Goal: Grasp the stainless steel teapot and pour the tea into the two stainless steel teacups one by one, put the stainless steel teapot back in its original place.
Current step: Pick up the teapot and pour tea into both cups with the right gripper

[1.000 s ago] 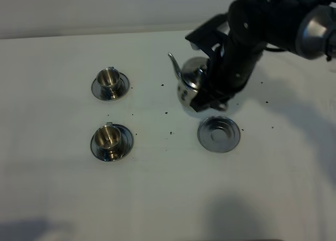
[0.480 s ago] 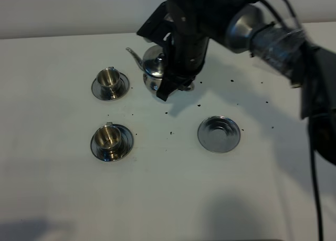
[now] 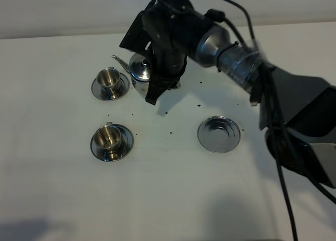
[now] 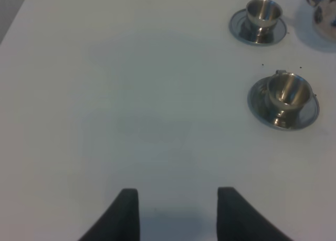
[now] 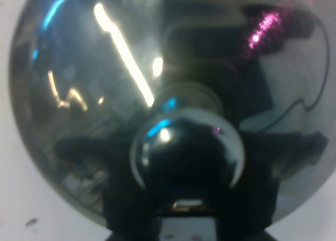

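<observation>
My left jaws (image 4: pixel 177 212) hang apart over the bare white tabletop (image 3: pixel 58 194) and hold nothing. I judge they wait clear of the work, since pouring needs only one arm.

Nearest ahead stands a small shiny steel cup (image 3: pixel 108 137) on its round saucer. Off to the right lies a round steel saucer (image 3: pixel 219 134) with nothing on it. I take it for the pot's home spot, free for the return. Small dark specks (image 3: pixel 170 132) dot the table between the two.

Farther back, my right jaws (image 3: pixel 161 83) are clamped tight on the shiny rounded steel teapot (image 3: pixel 139 72), at its handle side as far as I can tell. My wrist view is filled by its domed lid and knob (image 5: pixel 186 152). I hold the pot close to upright so nothing spills before the tilt. Its thin curved spout (image 3: pixel 119 60) points at the farther small steel cup (image 3: pixel 108 79) on its own saucer, the tip just beside the rim, so I judge the first pour is about to begin.

I can read no brand, label or writing on anything.
</observation>
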Available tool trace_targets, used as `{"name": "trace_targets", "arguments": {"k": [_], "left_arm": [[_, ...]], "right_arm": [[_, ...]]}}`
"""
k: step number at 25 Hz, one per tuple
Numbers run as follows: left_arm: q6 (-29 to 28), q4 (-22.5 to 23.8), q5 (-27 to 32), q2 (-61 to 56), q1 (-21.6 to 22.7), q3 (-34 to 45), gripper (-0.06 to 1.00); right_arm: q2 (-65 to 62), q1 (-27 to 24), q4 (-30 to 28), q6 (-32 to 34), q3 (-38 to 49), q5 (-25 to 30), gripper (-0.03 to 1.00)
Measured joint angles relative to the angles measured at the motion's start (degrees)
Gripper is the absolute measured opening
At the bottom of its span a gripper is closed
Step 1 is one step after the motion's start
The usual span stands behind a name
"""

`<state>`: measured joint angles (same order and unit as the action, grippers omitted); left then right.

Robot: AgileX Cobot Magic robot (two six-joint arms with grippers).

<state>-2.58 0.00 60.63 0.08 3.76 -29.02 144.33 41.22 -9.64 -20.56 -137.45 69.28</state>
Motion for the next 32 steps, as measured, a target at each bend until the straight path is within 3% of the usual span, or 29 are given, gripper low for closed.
{"name": "trace_targets", "arguments": {"k": [11,32], "left_arm": [[0.0,0.0,0.0,0.0,0.0,0.0,0.38],[0.0,0.0,0.0,0.0,0.0,0.0,0.38]], "right_arm": [[1.3,1.3,-8.1,-1.8,-1.1,-4.9,0.18],[4.7,4.8,-19.9,-4.8,-1.4,-6.0,0.18]]}}
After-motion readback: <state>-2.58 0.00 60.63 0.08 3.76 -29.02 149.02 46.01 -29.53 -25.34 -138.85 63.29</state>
